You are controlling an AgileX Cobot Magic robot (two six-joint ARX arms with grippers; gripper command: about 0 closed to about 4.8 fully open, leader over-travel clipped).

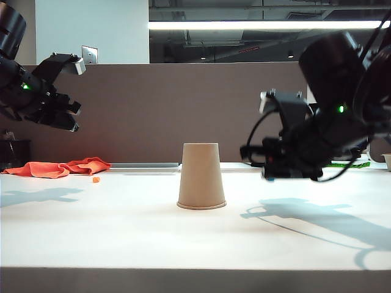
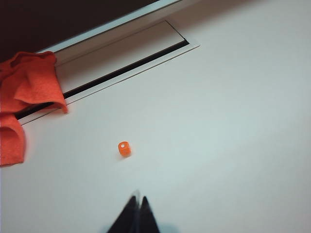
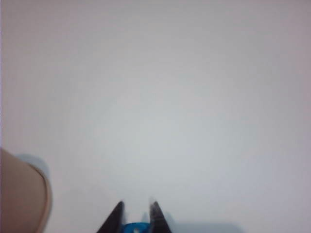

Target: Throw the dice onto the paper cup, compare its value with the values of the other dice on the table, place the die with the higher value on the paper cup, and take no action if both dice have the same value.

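Observation:
The paper cup (image 1: pixel 201 177) stands upside down in the middle of the white table; its side also shows in the right wrist view (image 3: pixel 22 196). The dice, a tiny orange cube (image 1: pixel 96 179), lies on the table far left of the cup, one pale dot showing on it (image 2: pixel 124 148). My left gripper (image 1: pixel 73 124) hangs high at the left, shut and empty (image 2: pixel 137 201), above and short of the orange cube. My right gripper (image 1: pixel 267 176) hovers above the table to the right of the cup, shut (image 3: pixel 136 213) on the other dice, a blue cube (image 3: pixel 135 227).
An orange cloth (image 1: pixel 58 168) lies at the back left by a long slot (image 2: pixel 121 73) in the table's rear edge. A brown partition (image 1: pixel 165 110) runs behind the table. A white bowl (image 1: pixel 387 160) shows at the far right edge.

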